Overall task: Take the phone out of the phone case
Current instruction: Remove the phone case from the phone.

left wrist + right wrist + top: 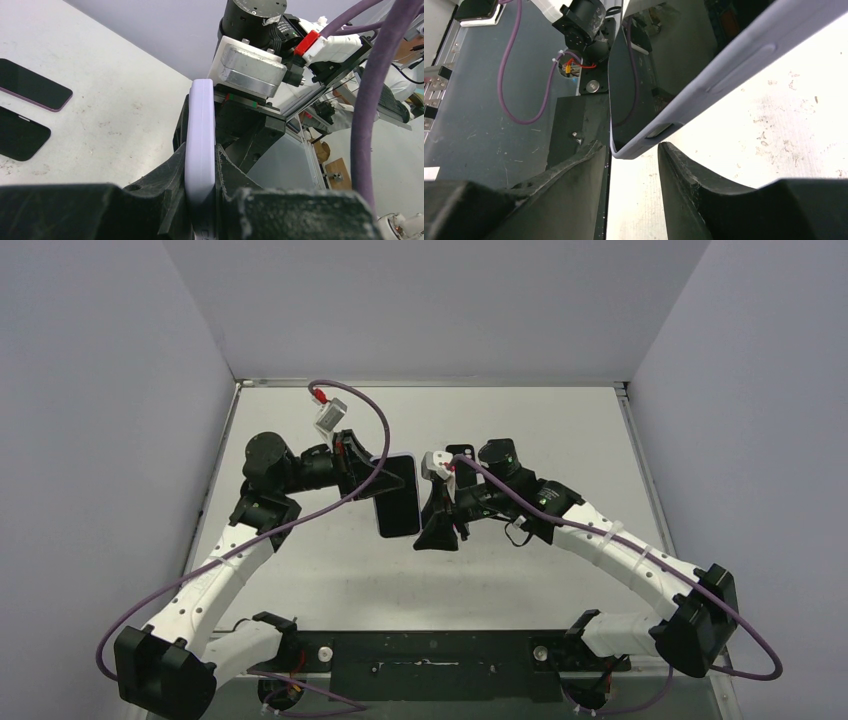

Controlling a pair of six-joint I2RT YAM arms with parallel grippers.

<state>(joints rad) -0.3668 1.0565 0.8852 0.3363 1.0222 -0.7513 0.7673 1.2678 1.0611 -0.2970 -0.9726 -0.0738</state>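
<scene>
The phone (397, 496), dark screen up, sits in a lavender case and is held above the table. My left gripper (375, 472) is shut on its left edge. In the left wrist view the case edge (201, 115) is pinched between the black fingers of the left gripper (201, 167). My right gripper (437, 525) is open just right of the phone's lower right corner. In the right wrist view the case corner (644, 142) and dark screen (634, 90) hang just beyond the gap of the right gripper (634, 165), not touched by either finger.
Two dark flat phones (31, 90) (20, 134) lie on the white table in the left wrist view. Purple cables (360, 405) loop over both arms. The table's raised rim (430, 383) runs along the back and sides.
</scene>
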